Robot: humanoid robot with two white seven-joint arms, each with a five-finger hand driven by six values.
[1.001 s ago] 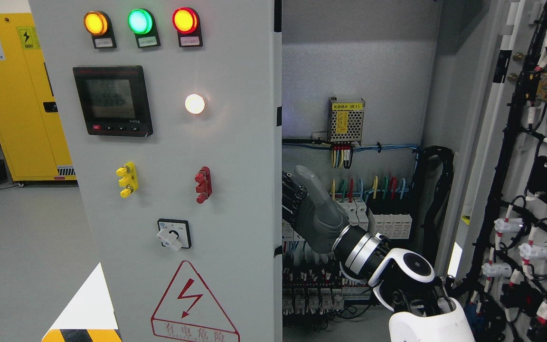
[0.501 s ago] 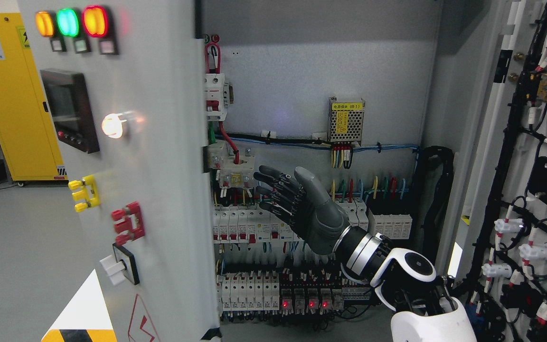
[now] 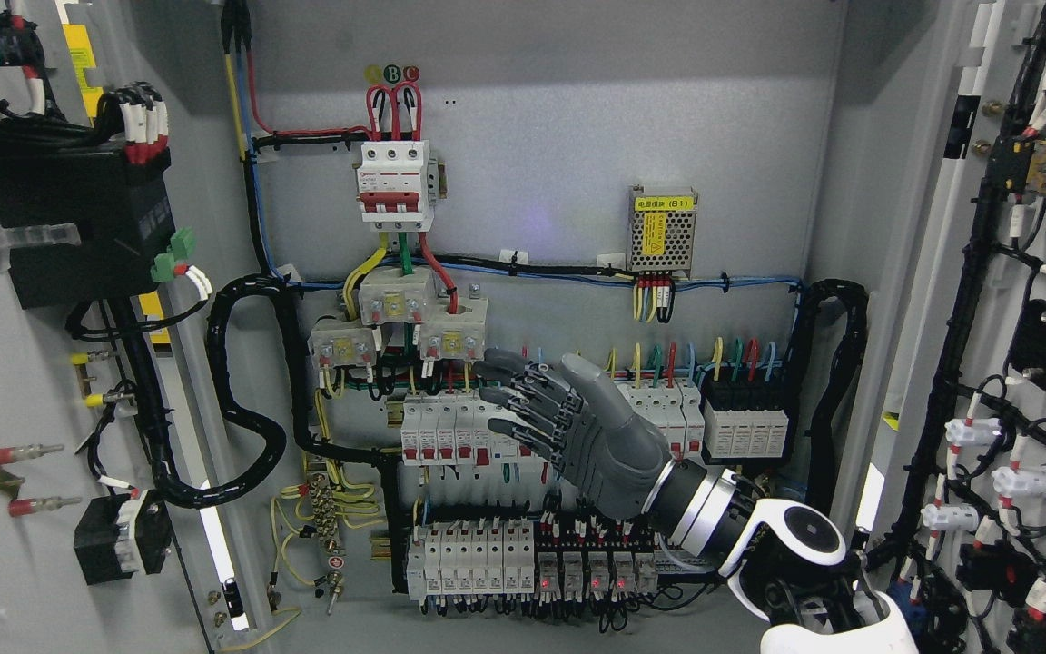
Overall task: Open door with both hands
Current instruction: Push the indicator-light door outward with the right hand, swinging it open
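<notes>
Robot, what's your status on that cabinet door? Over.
Right hand open, holding nothing, raised before the breakers. Left door and right door both swung wide. Nothing blocking.

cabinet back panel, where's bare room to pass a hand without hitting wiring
Bare grey back panel lies between the white-and-red three-pole breaker and the small perforated metal power supply, and right of that supply. Below the blue cable run it is crowded: white breaker rows and coloured wires. The open right hand hangs there.

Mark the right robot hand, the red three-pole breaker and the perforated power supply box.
right robot hand [image 3: 559, 422]: head view, on the knuckles of the open hand.
red three-pole breaker [image 3: 394, 184]: head view, on its front face.
perforated power supply box [image 3: 662, 232]: head view, on the mesh cover.
</notes>
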